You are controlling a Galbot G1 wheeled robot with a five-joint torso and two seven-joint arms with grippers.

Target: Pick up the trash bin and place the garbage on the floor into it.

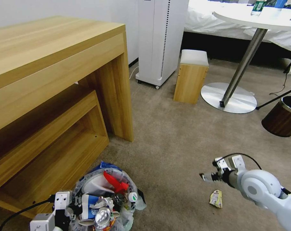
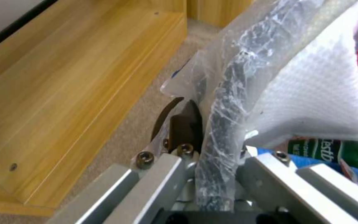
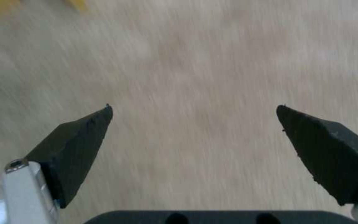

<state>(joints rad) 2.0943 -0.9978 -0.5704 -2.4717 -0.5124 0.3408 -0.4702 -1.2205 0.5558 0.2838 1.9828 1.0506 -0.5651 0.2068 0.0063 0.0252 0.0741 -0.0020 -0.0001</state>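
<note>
Right gripper (image 1: 207, 176), jaws spread, hovers over carpet; crumpled wrapper (image 1: 216, 198) lies at its five o'clock. Left gripper (image 2: 212, 161) clamps the trash bin (image 1: 107, 199) rim.

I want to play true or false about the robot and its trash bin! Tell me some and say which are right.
1. The left hand grips the trash bin by its bagged rim. True.
2. The right hand holds a wrapper. False: it is open and empty above the carpet.
3. A crumpled packet lies on the floor near the right hand. True.
4. The trash bin is empty. False: litter fills it.
</note>
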